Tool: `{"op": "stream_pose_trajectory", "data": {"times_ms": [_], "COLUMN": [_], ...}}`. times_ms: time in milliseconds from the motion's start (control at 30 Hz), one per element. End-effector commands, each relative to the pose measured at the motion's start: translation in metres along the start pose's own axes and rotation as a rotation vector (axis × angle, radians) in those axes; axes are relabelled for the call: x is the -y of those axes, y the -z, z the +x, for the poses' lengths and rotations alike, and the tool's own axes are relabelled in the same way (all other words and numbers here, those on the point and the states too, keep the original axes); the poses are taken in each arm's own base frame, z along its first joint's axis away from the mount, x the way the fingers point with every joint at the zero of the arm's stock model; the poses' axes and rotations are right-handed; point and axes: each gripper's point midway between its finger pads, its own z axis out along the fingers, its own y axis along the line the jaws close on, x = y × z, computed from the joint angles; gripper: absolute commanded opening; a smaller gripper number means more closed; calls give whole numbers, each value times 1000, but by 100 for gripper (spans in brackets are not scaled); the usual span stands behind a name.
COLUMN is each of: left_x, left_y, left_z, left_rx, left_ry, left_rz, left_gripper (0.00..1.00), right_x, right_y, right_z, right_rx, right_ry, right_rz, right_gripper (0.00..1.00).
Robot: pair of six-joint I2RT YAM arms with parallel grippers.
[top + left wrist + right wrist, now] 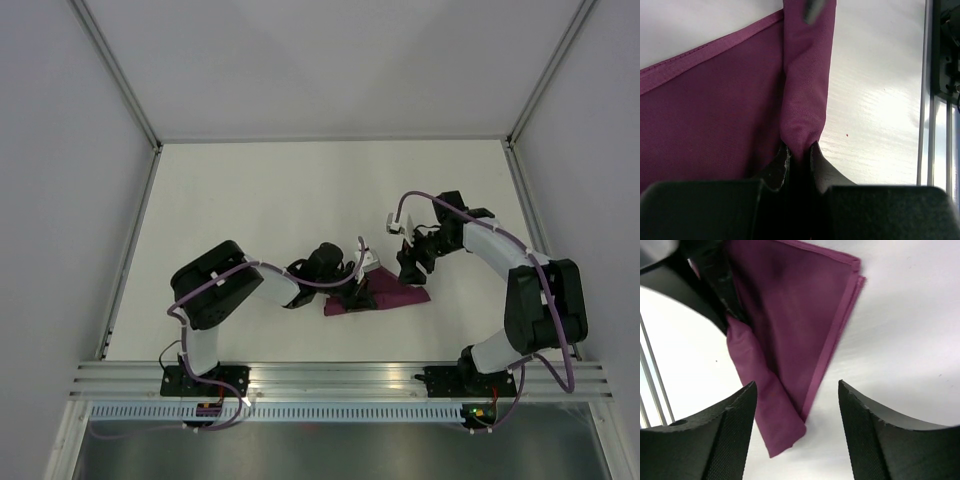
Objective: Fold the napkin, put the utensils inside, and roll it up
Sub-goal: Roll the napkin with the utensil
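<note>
The magenta-purple napkin (395, 298) lies folded on the white table, partly rolled along its near edge. My left gripper (358, 297) is shut on the middle of that rolled edge (805, 90). In the left wrist view the cloth roll runs straight out from between my fingers (784, 162). My right gripper (410, 272) is open and empty, hovering above the napkin's right end (785, 335); the roll's loose end (777, 432) lies below its fingers (730, 435). No utensils are visible; they may be hidden in the cloth.
An aluminium rail (340, 378) runs along the table's near edge and shows in the left wrist view (927, 100). White walls with metal frame posts (130, 240) enclose the table on three sides.
</note>
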Motion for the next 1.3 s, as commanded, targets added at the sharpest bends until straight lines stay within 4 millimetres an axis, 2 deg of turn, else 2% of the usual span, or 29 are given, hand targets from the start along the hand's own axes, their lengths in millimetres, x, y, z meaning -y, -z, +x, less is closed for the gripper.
{"op": "stream_pose_trajectory", "data": {"times_ms": [0, 33, 200, 233, 267, 333, 367, 433, 467, 533, 567, 733, 933, 1000, 1267], "left_x": [-6, -7, -9, -8, -11, -10, -12, -11, -14, -13, -15, -12, -10, -9, -5], "left_y": [13, 13, 11, 12, 11, 13, 13, 15, 16, 17, 18, 18, 18, 18, 19], "left_z": [91, 90, 95, 98, 95, 101, 100, 103, 101, 101, 101, 100, 100, 102, 104], "left_rx": [-297, -301, -331, -342, -339, -363, -361, -371, -366, -366, -367, -384, -392, -398, -414], "left_ry": [230, 238, 303, 320, 331, 362, 378, 407, 424, 447, 462, 511, 556, 566, 596], "left_rz": [-28, -23, 6, 10, 8, 18, 18, 33, 32, 47, 47, 98, 135, 145, 192], "left_gripper": [2, 2, 2, 2, 2, 2, 2, 2, 2, 2, 2, 2, 2, 2, 2], "right_x": [-6, -3, -22, -23, -27, -28, -35, -39, -49, -52, -60, -59, -65, -65, -64], "right_y": [3, 4, -3, -4, -9, -12, -18, -24, -31, -36, -42, -49, -66, -70, -83], "right_z": [-8, -10, 3, -3, 4, 1, 5, 2, 6, 2, 5, 1, 14, 17, 36], "right_rx": [87, 102, 91, 101, 94, 104, 79, 75, 57, 66, 64, 54, -1, -14, -93], "right_ry": [107, 138, 220, 263, 263, 294, 321, 368, 404, 452, 479, 575, 630, 638, 631], "right_rz": [80, 106, 120, 142, 143, 177, 187, 213, 213, 243, 235, 332, 337, 332, 278], "right_gripper": [73, 75, 75, 75, 75, 76, 76, 76, 76, 76, 76, 74, 74, 72, 54]}}
